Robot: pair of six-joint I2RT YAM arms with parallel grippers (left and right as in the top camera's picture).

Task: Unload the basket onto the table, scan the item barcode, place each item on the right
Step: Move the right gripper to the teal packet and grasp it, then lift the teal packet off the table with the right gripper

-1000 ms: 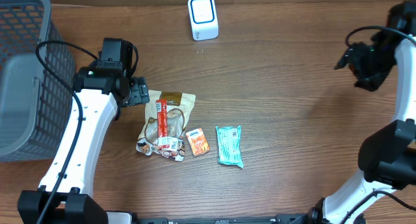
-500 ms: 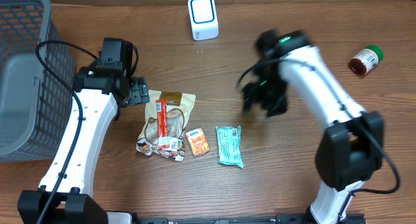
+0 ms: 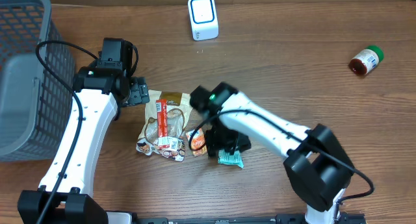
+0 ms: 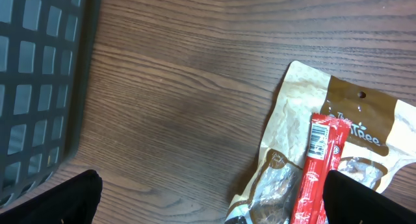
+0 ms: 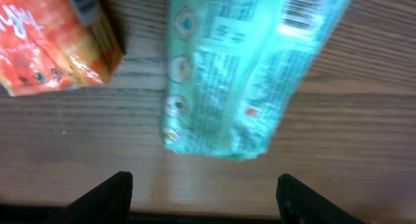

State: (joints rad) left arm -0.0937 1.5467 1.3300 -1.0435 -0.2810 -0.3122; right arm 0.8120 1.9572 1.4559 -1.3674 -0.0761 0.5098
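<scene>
- Your R gripper (image 3: 227, 146) hides most of the teal pkt (image 5: 253, 74) from overhead; jaws apart, nothing clamped (barcode blurry, pkt top cut off).
- L gripper (image 4: 214, 201) wide apart by the brown pouch (image 4: 338, 139); you see fingertips only.

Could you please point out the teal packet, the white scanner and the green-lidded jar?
Teal packet (image 5: 247, 74): right wrist view, middle of wrapper.
White scanner (image 3: 203, 16): overhead view, blue-ringed face.
Green-lidded jar (image 3: 363, 62): overhead view, its body.

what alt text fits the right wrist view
A teal packet lies barcode-up on the wooden table, with the right gripper open at the frame's bottom edge. An orange packet sits apart at upper left.
</scene>
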